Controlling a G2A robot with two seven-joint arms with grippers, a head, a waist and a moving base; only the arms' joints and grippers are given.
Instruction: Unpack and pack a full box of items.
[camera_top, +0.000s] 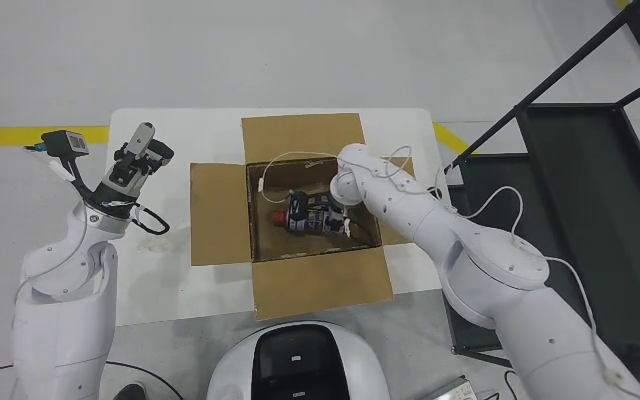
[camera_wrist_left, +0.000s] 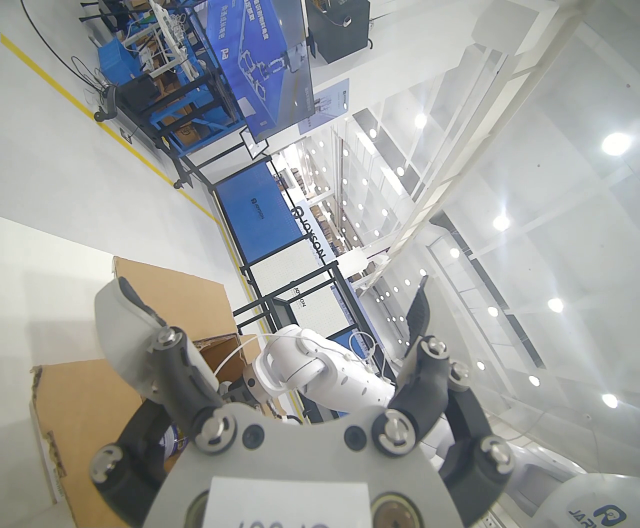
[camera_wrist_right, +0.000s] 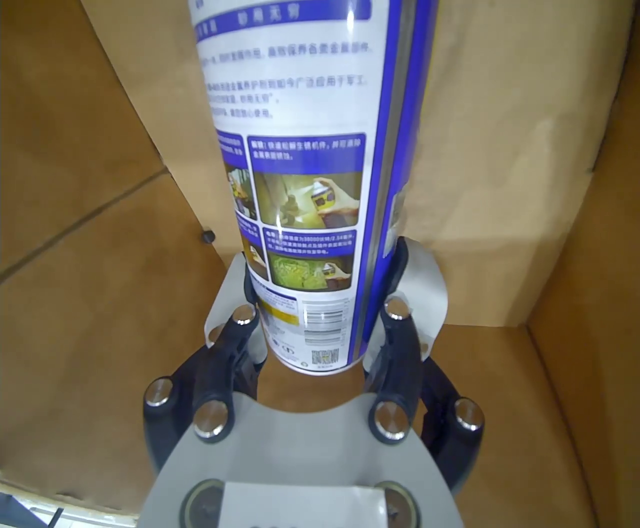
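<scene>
My right gripper (camera_wrist_right: 325, 272) was down inside the cardboard box (camera_wrist_right: 75, 310). Its jaws were squeezed tight on the spray can (camera_wrist_right: 300, 150), one finger on each side, close to the can's flat bottom end. The can was white and blue with little pictures on it. From above, the can lay on its side near the middle of the box, with its red cap (camera_top: 279, 217) pointing toward my left side. I could not tell if the can was touching the box floor. A thin white cable (camera_top: 290, 158) looped over the far part of the box. The box had its four flaps folded out flat, and it sat on the white table (camera_top: 160, 290). My left gripper (camera_wrist_left: 270, 305) was well apart from the box, up in the air over the far left corner of the table. Its jaws were wide apart and nothing was between them. Past the table on my right side stood a dark metal rack (camera_top: 570, 170). A yellow line (camera_top: 50, 133) ran along the floor on my left side.
</scene>
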